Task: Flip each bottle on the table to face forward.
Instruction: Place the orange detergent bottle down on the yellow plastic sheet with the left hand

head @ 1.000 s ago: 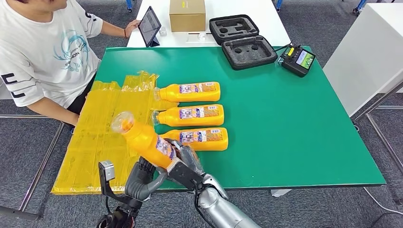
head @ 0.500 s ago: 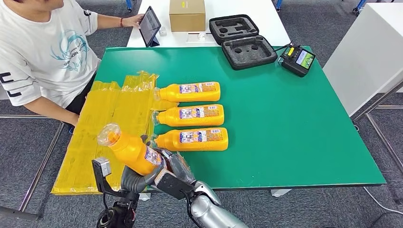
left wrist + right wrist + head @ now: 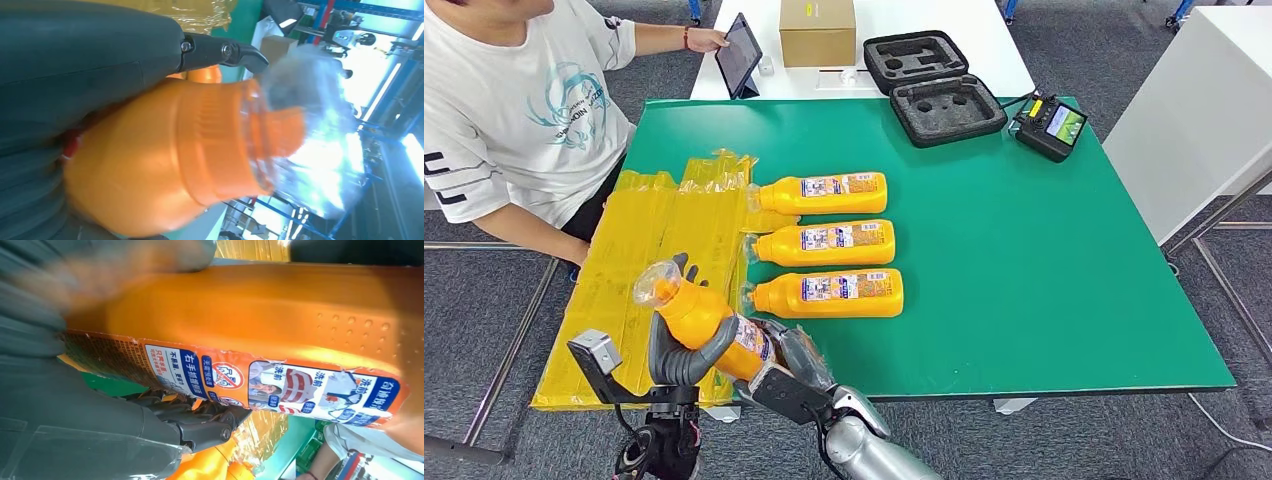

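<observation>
Holding one orange bottle (image 3: 707,318) up off the green table (image 3: 1024,250), the right robot hand grips it beside the open left hand.

The left hand (image 3: 679,345) holds its dark fingers (image 3: 686,268) open around the bottle's upper part, just under the clear cap (image 3: 657,280). The right hand (image 3: 786,360) holds the bottle's bottom end, near the label (image 3: 280,385). The bottle is tilted, with its cap pointing up and away from the right hand's fingers. Three more orange bottles (image 3: 828,243) lie on their sides on the table, just past the fingers. A person (image 3: 514,110) sits beside the table.
</observation>
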Controlling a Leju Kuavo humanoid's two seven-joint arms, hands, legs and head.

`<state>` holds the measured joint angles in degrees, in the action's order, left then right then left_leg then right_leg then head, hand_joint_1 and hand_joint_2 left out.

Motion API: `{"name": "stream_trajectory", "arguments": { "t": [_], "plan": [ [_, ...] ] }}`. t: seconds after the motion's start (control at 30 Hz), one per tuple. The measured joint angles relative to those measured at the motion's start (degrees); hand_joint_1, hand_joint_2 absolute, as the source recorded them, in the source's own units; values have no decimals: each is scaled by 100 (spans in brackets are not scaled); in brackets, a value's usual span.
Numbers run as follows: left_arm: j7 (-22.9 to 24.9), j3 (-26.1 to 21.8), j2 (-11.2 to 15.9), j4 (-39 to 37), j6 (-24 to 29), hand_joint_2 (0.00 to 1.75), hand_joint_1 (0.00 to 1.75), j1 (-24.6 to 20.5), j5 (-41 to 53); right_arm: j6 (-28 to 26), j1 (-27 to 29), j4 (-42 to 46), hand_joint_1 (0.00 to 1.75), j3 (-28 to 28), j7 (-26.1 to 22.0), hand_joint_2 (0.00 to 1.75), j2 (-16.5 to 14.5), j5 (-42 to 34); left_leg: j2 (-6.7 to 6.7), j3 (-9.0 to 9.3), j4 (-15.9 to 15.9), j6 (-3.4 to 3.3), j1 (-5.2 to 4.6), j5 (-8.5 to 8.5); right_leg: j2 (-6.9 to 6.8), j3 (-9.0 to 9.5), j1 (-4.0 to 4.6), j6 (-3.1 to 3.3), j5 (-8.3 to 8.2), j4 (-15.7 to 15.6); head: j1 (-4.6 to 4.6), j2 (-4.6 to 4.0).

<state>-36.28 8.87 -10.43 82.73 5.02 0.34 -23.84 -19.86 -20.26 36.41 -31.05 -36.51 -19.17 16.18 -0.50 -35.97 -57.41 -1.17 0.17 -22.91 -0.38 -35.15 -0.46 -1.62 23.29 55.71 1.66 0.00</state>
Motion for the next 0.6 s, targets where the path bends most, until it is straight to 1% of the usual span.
{"name": "stream_trajectory", "arguments": {
  "t": [0.1, 0.13, 0.23, 0.27, 0.37, 0.6],
  "plan": [
    [-31, -17, 0, 93, 17, 175, 0, 17, 6, 6, 0, 0, 175, -11, 34, 175, 0, 25, 0, 0, 0, 0, 0, 0, 0, 0, 0, 0, 0, 0, 0, 0],
    [-45, -26, 0, 121, 21, 175, 35, 25, 5, 11, 0, 0, 175, -17, 48, 175, 0, 36, 0, 0, 0, 0, 0, 0, 0, 0, 0, 0, 0, 0, 0, 0],
    [-32, -40, 3, 186, -91, 175, 166, 40, -10, 20, -1, 0, 175, -30, 65, 175, 0, 57, -1, 0, 0, 0, 0, 0, 0, -1, -1, 0, 0, 0, 0, 0],
    [-1, -29, 10, 195, -179, 175, 175, 39, 4, 16, -1, 0, 175, -31, 63, 175, 1, 60, -1, 0, -1, 0, 0, 0, 0, -1, -1, 0, 0, 0, 0, 0],
    [104, 87, 55, 153, -419, 175, 175, -18, 230, -11, 10, 6, 175, -14, 53, 175, 13, 54, -1, 0, -1, 0, 0, 0, -1, -1, -1, 0, 0, -1, 1, 0],
    [376, 459, 160, -185, -735, 175, 175, -356, 770, -142, 56, 15, 175, 75, 54, 175, 83, 43, 1, 1, -1, -1, -1, 1, -2, 3, -2, -1, -2, 0, 1, 0]
  ]
}}
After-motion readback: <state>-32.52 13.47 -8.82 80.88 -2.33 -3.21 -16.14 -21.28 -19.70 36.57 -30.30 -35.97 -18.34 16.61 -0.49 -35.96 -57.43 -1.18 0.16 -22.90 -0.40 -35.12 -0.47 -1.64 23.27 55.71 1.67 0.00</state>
